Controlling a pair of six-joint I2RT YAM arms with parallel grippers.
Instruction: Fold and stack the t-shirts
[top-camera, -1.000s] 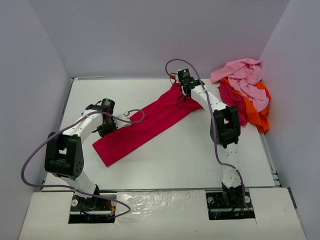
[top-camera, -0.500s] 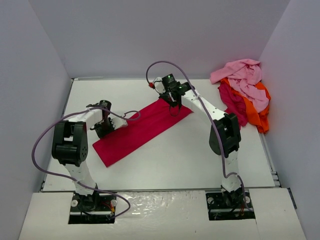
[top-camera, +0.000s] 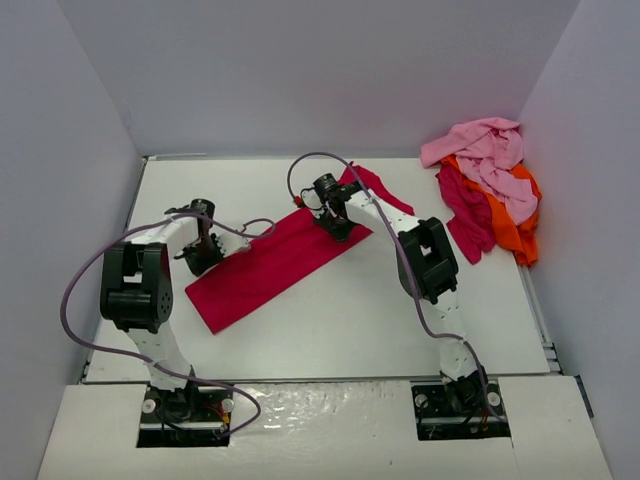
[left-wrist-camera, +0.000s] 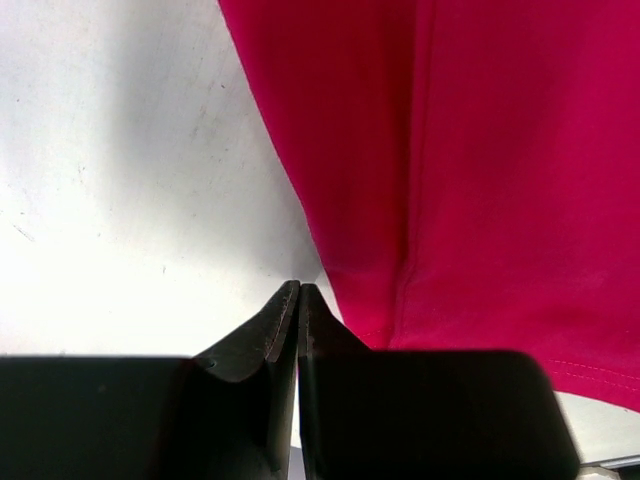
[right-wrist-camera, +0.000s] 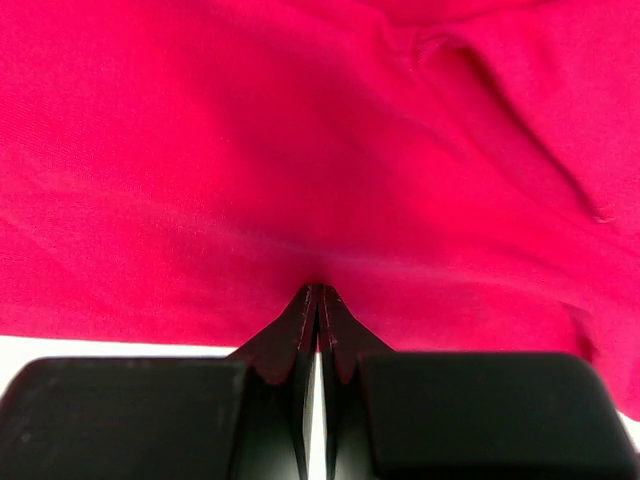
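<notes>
A crimson-red t-shirt (top-camera: 270, 262) lies as a long diagonal band across the middle of the white table (top-camera: 360, 320). One flap (top-camera: 385, 195) sticks out behind the right arm. My left gripper (top-camera: 203, 252) is at the band's left edge. In the left wrist view it (left-wrist-camera: 298, 288) is shut, tips on bare table, with the shirt's edge and hem (left-wrist-camera: 480, 180) just right of it and no cloth showing between the jaws. My right gripper (top-camera: 335, 225) is over the band's far end. In the right wrist view it (right-wrist-camera: 318, 288) is shut, with crimson cloth (right-wrist-camera: 300, 130) puckered at its tips.
A heap of other t-shirts sits in the far right corner: light pink (top-camera: 490, 150) on top, orange (top-camera: 515, 228) and dark magenta (top-camera: 462, 205) beneath. Grey walls close in the table's left, far and right sides. Purple cables (top-camera: 80, 290) loop off both arms.
The right gripper swept from the far end of the stretched shirt down and left, shortening the band and leaving a flap behind the arm. The left gripper barely shifted; its arm folded in.
</notes>
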